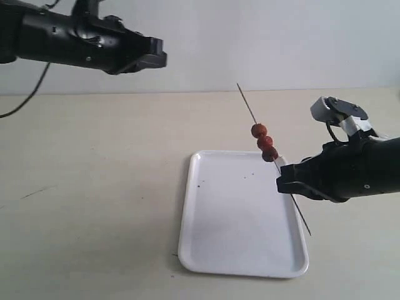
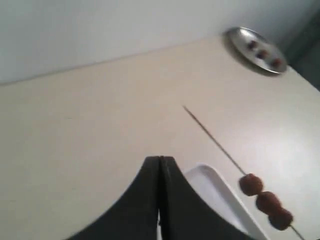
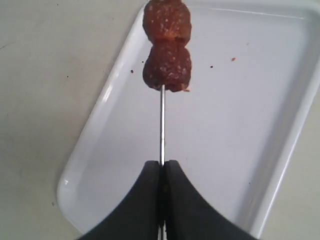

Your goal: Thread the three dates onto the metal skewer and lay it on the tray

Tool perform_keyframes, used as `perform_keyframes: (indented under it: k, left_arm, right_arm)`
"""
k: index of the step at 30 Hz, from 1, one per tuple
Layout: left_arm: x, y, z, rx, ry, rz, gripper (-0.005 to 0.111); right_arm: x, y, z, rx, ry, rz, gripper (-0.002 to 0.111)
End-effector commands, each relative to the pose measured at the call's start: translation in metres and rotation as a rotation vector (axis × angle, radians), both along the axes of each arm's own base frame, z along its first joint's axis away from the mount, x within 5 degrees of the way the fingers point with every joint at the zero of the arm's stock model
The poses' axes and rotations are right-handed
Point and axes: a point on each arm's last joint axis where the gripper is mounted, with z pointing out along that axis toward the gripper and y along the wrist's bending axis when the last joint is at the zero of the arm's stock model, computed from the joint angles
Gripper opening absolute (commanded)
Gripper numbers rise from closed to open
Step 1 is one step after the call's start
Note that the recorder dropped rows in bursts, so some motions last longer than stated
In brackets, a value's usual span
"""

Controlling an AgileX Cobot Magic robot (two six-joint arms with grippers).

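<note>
Tray point(image 1: 231, 231) lies flat on the pale tabletop point(image 1: 94, 187), white w/ rounded corners and a low rim. A few dark specks point(image 1: 200, 184) sit on its far half.

R gripper point(image 3: 161, 165) hangs over the tray's right rim, about midway along that side. Its fingers are pressed together and clamped on the skewer point(image 1: 247, 103). Skewer is off the tray, in the air, tilted. Its short lower end pokes out below the gripper, past the tray's right rim toward the near right corner. The long upper end rises up and away beyond the tray's far edge.

The 3 dates point(image 1: 264, 142) are all threaded on, reddish-brown, touching each other in a row. They sit just above the R gripper's hold w/ a short bare stretch of rod between, above the tray's far right corner. R wrist view shows only 2 of them, over the tray's inside.

L gripper point(image 2: 160, 162) is high up, beyond the tray's far left corner and well apart from it. Its fingers are together w/ nothing between them.

Farther off, beyond the tray in the L wrist view, a round metal dish point(image 2: 239, 39) sits on the tabletop w/ a few small reddish bits in it. A plain light wall point(image 1: 250, 44) is behind everything.
</note>
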Motion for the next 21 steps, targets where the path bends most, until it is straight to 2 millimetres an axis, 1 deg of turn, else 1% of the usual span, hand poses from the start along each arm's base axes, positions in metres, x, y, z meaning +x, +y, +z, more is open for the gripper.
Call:
perform_keyframes:
  k: [1, 3, 4, 5, 8, 12, 17, 19, 20, 21]
  left_arm:
    - [-0.040, 0.033, 0.025, 0.055, -0.133, 0.180, 0.000]
    - [-0.061, 0.049, 0.029, 0.093, -0.180, 0.256, 0.000]
    - [-0.067, 0.055, 0.027, 0.116, -0.192, 0.292, 0.000]
    - [-0.079, 0.064, 0.029, 0.140, -0.213, 0.328, 0.000]
    - [-0.106, 0.082, 0.032, 0.183, -0.251, 0.402, 0.000]
    - [-0.142, 0.099, 0.042, 0.167, -0.314, 0.439, 0.000]
    - [-0.187, 0.115, 0.049, 0.108, -0.394, 0.455, 0.000]
    - [-0.208, 0.123, 0.044, 0.080, -0.410, 0.464, 0.000]
    - [-0.217, 0.126, 0.044, 0.064, -0.431, 0.468, 0.000]
    - [-0.227, 0.129, 0.038, 0.048, -0.432, 0.468, 0.000]
  right_arm:
    - [0.002, 0.002, 0.003, 0.017, -0.012, 0.014, 0.000]
    - [0.001, 0.002, 0.003, 0.022, -0.012, 0.018, 0.000]
    - [0.001, 0.002, 0.003, 0.021, -0.013, 0.020, 0.000]
    - [0.001, 0.002, 0.003, 0.021, -0.013, 0.020, 0.000]
    - [0.001, 0.002, 0.003, 0.021, -0.013, 0.020, 0.000]
    - [0.001, 0.002, 0.003, 0.019, -0.013, 0.026, 0.000]
    - [0.001, 0.002, 0.003, 0.019, -0.013, 0.026, 0.000]
    - [0.001, 0.002, 0.003, 0.019, -0.013, 0.026, 0.000]
    - [0.001, 0.002, 0.003, 0.017, -0.014, 0.028, 0.000]
    - [0.001, 0.002, 0.003, 0.017, -0.014, 0.028, 0.000]
